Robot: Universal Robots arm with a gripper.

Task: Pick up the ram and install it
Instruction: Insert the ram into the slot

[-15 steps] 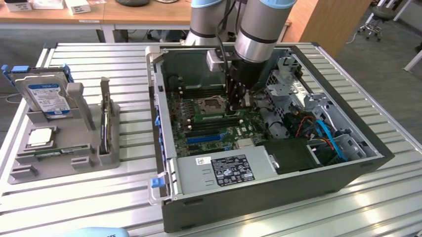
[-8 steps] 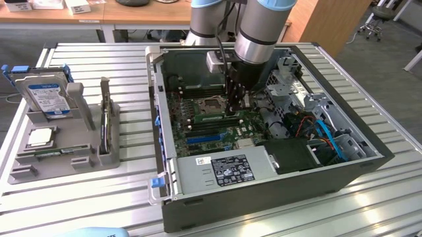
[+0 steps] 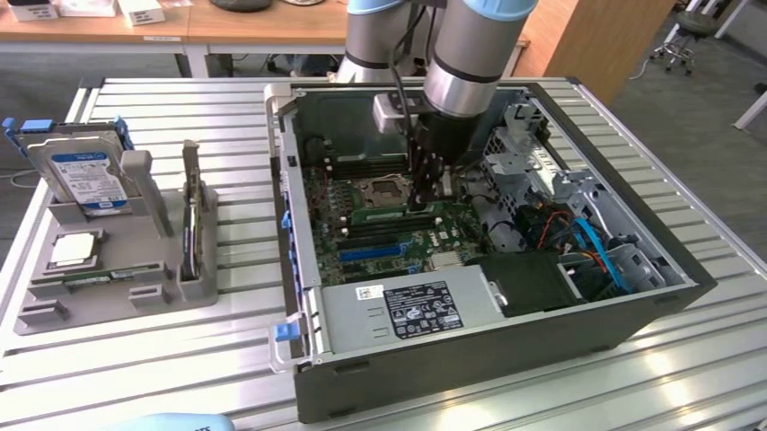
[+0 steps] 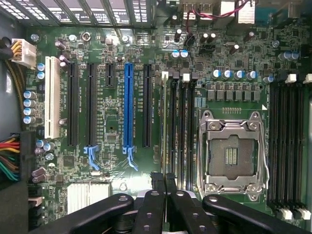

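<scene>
The ram (image 3: 383,215), a thin green stick, stands on edge over the memory slots (image 4: 181,126) beside the empty processor socket (image 3: 386,190) (image 4: 233,153) inside the open computer case. My gripper (image 3: 422,205) reaches straight down into the case at the stick's end towards the exterior view's right. Its black fingers are shut on the stick's top edge. In the wrist view the gripper (image 4: 164,179) has its fingertips pressed close together over the motherboard, in line with the slot farthest from the socket in the bank left of it. The exterior view shows the rest of the stick.
The case's metal wall (image 3: 287,180) and the power supply (image 3: 408,310) hem in the motherboard, with drive cages and cables (image 3: 576,233) at the exterior view's right. A grey holder (image 3: 180,269) on the slatted table carries a hard drive (image 3: 84,175), a silver chip (image 3: 74,249) and another green stick (image 3: 114,276).
</scene>
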